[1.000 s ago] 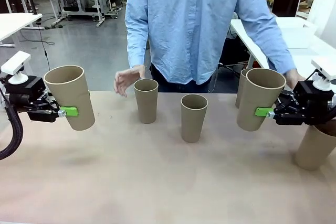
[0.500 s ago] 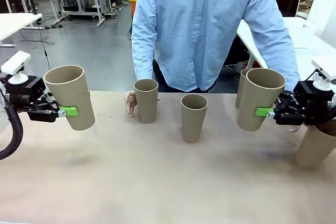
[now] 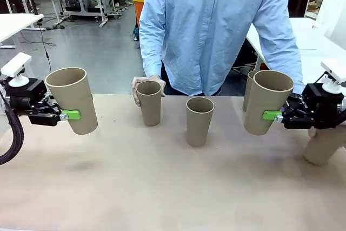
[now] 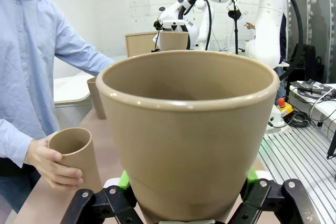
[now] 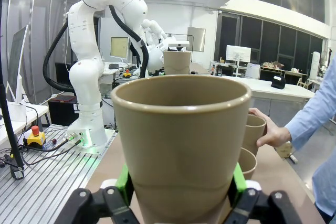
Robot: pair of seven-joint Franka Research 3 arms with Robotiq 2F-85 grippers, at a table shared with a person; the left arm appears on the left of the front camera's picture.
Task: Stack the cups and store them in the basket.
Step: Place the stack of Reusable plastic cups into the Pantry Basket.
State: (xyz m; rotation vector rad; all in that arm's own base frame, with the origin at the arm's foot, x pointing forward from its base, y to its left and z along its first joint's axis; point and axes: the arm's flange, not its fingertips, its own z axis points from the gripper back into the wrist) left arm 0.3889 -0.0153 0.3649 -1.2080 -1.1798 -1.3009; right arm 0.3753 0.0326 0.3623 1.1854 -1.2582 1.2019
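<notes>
The left gripper (image 3: pixel 72 114) pinches the left cup (image 3: pixel 73 100) low on its wall. It holds the cup clear above the left side of the table (image 3: pixel 162 187), mouth up and slightly tilted. In the left wrist view the green pads press on both sides of the cup.

The right gripper (image 3: pixel 268 115) clamps the right cup (image 3: pixel 265 101) the same way, above the right side of the table and also a little tilted. In the right wrist view its pads sit against the cup's wall on either side.

A person in a light blue shirt (image 3: pixel 211 31) stands at the far edge. One hand (image 3: pixel 139 83) is wrapped around the wall of the far cup (image 3: pixel 150 104), which stands upright on the table left of centre.

The middle cup (image 3: pixel 199 121) stands upright near the centre, just right of the far cup and nearer, apart from it.

The back cup (image 3: pixel 248 87) is at the far right, mostly hidden behind the right cup.

The corner cup (image 3: pixel 323 147) is at the near right, leaning. Its top is hidden behind the right gripper, so I cannot tell what holds it.
</notes>
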